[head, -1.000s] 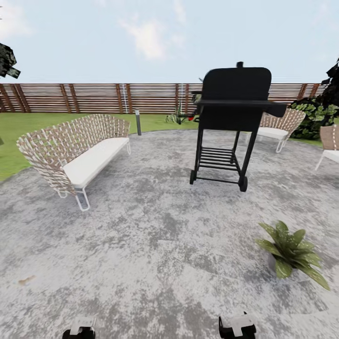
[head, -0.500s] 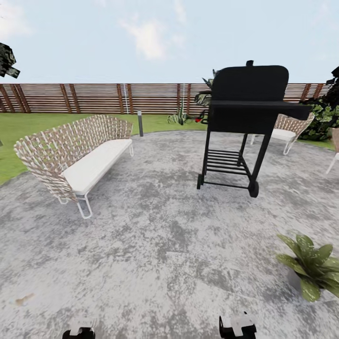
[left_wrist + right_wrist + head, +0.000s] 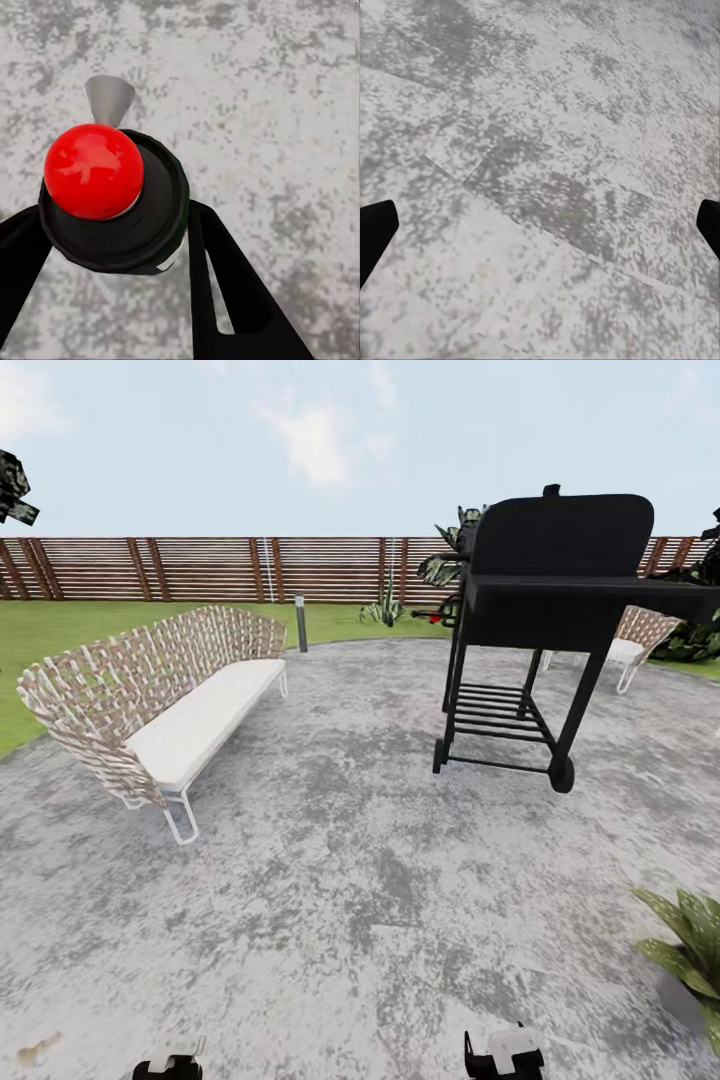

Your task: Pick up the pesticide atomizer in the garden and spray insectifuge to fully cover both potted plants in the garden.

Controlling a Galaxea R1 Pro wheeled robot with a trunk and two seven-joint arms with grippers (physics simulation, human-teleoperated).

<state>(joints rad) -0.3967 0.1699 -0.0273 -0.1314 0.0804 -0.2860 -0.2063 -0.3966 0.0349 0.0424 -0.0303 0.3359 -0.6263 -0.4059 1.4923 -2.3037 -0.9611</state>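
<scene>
While the left gripper (image 3: pixel 112 247) clamps the pesticide atomizer (image 3: pixel 112 202), the right gripper (image 3: pixel 540 225) gapes.

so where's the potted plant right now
In the head view the potted plant sits on the stone patio at the far right edge, partly cut off, nearer the camera than the black grill.

the head view has been moved forward, so the grill and the plant are shown shifted to the right. the potted plant (image 3: pixel 690 960) is now cut by the right edge. the black grill (image 3: pixel 560 620) and wicker sofa (image 3: pixel 150 700) are seen larger and lower, and the far wicker chair (image 3: pixel 635 640) is largely hidden behind the grill.
</scene>
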